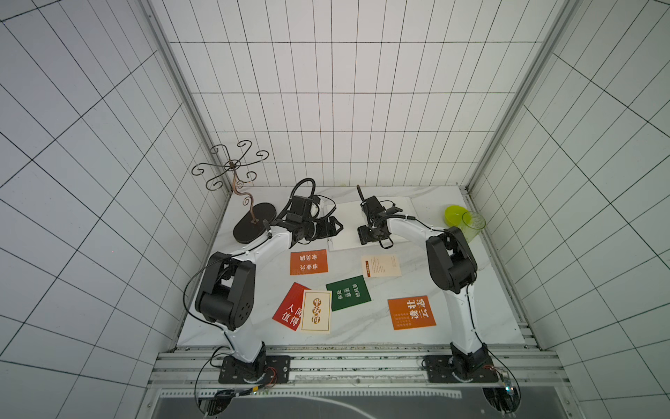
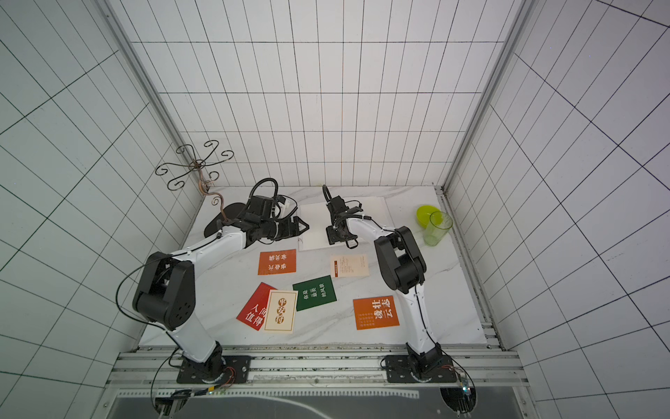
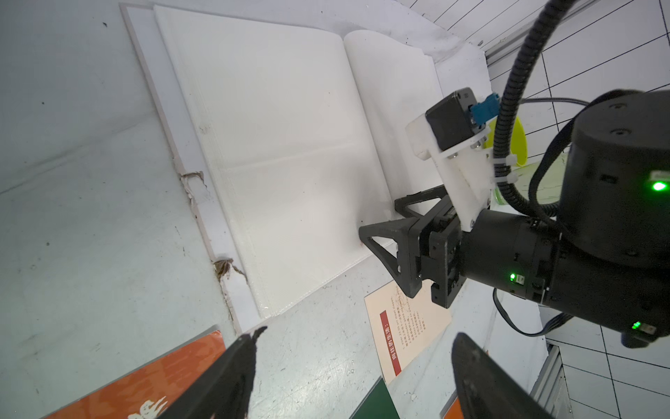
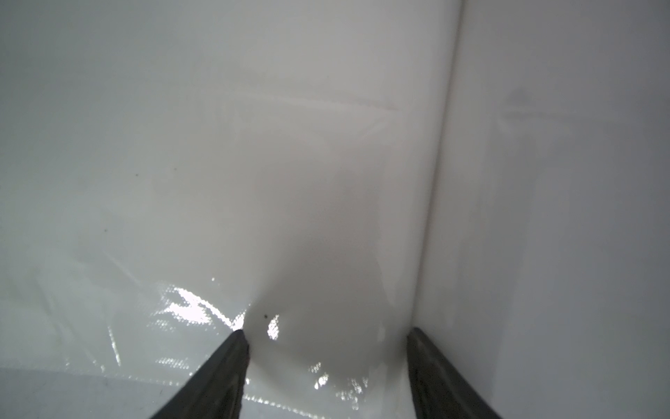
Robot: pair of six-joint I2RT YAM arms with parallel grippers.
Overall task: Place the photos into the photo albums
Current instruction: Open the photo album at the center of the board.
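- Left wrist view gives me the photo album [image 3: 290,145] lying open at the back of the table [image 1: 362,337], blank white pages up, no card in it that I can see.
- The six cards to file lie loose in front of it: an orange card [image 1: 309,262] just beside its near edge, a cream text card [image 1: 380,266], a green card [image 1: 348,292], a red card [image 1: 288,308] partly under a cream framed card [image 1: 316,311], and a second orange card [image 1: 411,312] near the right arm.
- Right gripper [image 4: 326,332] points down onto the page near the spine, fingers spread, nothing pinched; whether the tips touch the glossy sleeve I cannot tell.
- Left gripper [image 1: 335,228] hovers at the album's left edge, fingers wide apart and empty.
- My worry: the sleeve film looks slick and thin, so a pinch could slip or crease several leaves; the cover edge already shows tears.
- Nothing pins the album, so dragging on a page could slide it.
- Both grippers are close together; a reach across risks a knock.
- A wire stand [image 1: 250,225] fills the back left corner; a green bowl [image 1: 455,214] and clear cup [image 1: 473,225] stand by the right elbow, where a wide swing could tip the cup.
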